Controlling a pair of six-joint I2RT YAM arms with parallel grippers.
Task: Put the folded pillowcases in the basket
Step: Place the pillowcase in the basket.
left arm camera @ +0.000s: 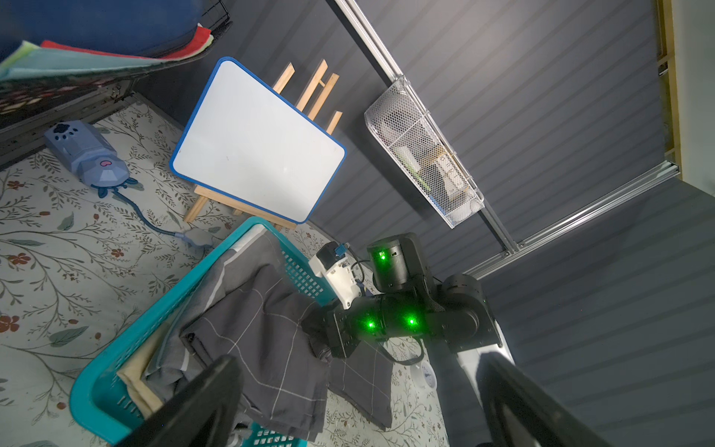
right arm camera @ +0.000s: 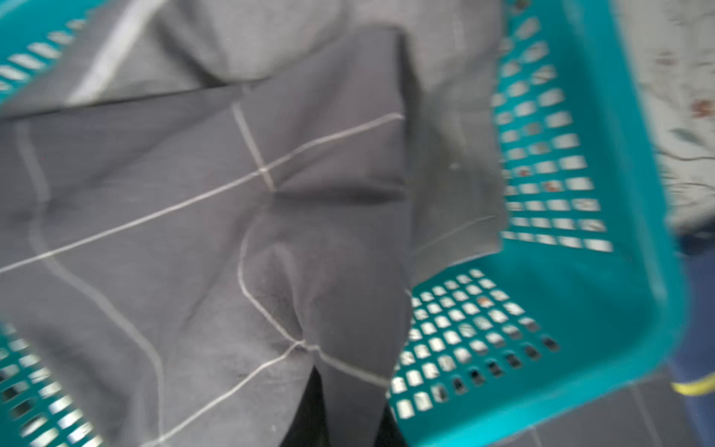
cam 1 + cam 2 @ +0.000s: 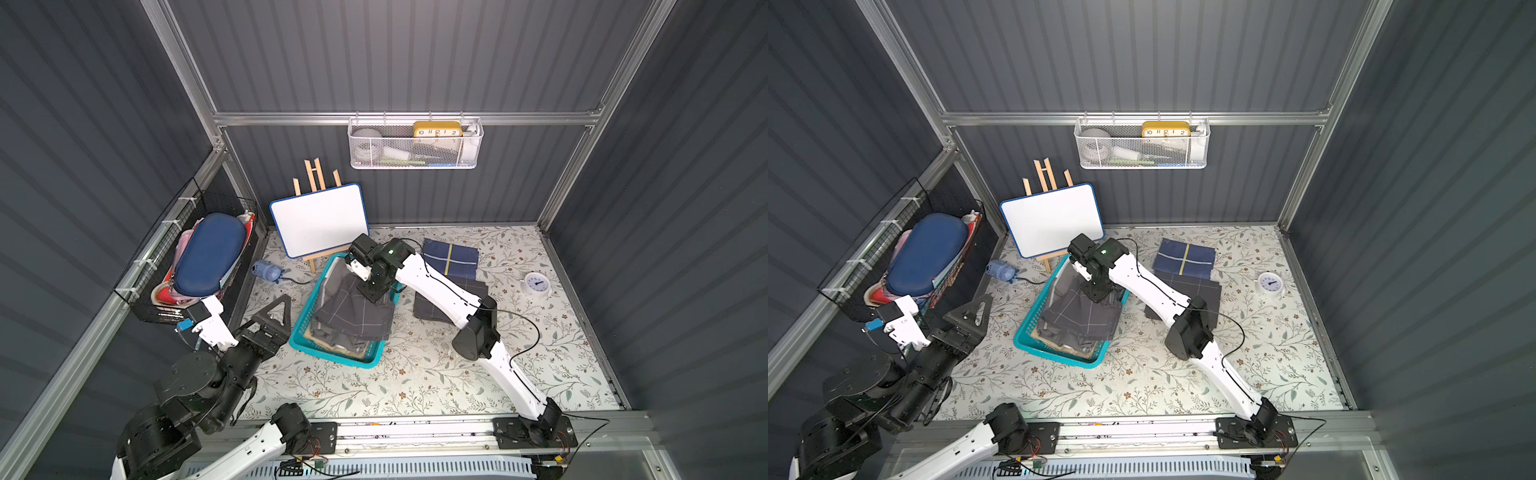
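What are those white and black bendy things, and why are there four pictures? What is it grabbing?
Those are two robot arms, each ending in a pinching hand. Two pictures look down from above; two come from cameras on the wrists. On the flowery table sit a teal basket, a whiteboard, a small clock and a navy folded cloth. The right hand is shut on a grey pillowcase lying in the basket. The left hand is open and empty, beside the basket.

Basket (image 2: 580,294) blurred, edge-cropped, right jaws seemingly hidden under pillowcase (image 2: 174,232)
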